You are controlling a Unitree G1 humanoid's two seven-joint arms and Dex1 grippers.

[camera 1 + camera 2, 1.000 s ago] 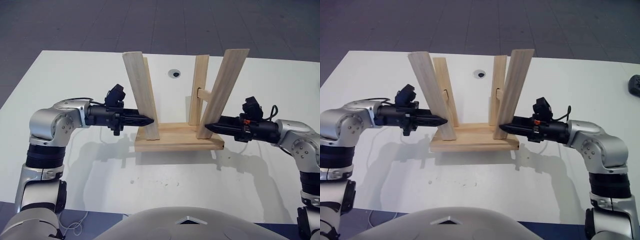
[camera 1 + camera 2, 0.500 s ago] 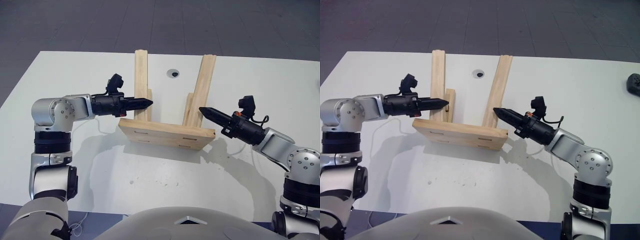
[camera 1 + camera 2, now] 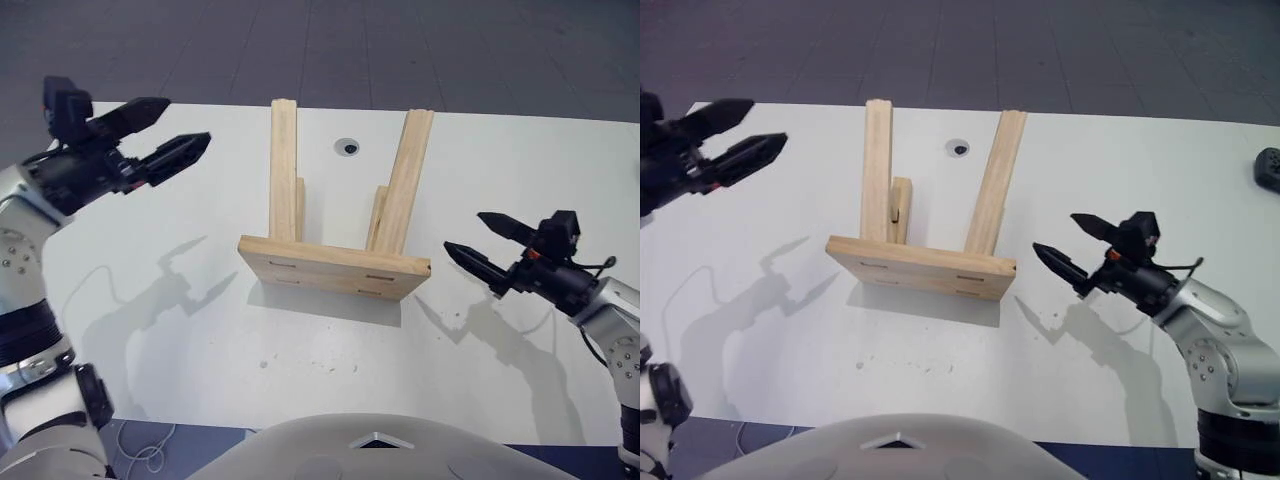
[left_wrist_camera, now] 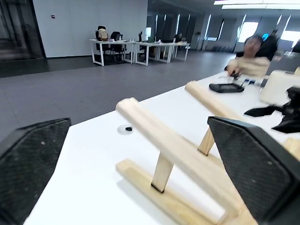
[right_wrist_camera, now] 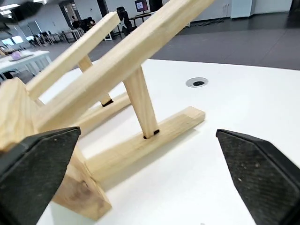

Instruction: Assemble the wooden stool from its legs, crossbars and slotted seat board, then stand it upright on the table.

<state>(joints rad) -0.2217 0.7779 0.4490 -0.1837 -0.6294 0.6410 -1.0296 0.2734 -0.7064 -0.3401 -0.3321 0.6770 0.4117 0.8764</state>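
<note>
The wooden stool lies tipped on its side in the middle of the white table point(image 3: 150, 300). Its seat board point(image 3: 335, 268) stands on edge facing me, with slots showing. The two upper legs point(image 3: 284, 165) point(image 3: 408, 175) point away from me, and shorter lower pieces point(image 3: 299, 208) show between them. My left gripper point(image 3: 187, 122) hangs open, raised above the table's left side, well clear of the stool. To the right of the seat board my right gripper point(image 3: 464, 232) is open and empty. The left wrist view has the stool point(image 4: 159, 140) beyond its black fingers point(image 4: 33, 159).
A round hole point(image 3: 348, 148) sits in the table behind the stool. A dark object point(image 3: 1268, 168) lies at the table's far right edge. A thin cable point(image 3: 150, 450) hangs below the front left edge. Bare tabletop surrounds the stool on both sides.
The stool went from seat-down with legs up to lying on its side. Both grippers, shut against the legs before, have opened and drawn away, the left one up and outward.
</note>
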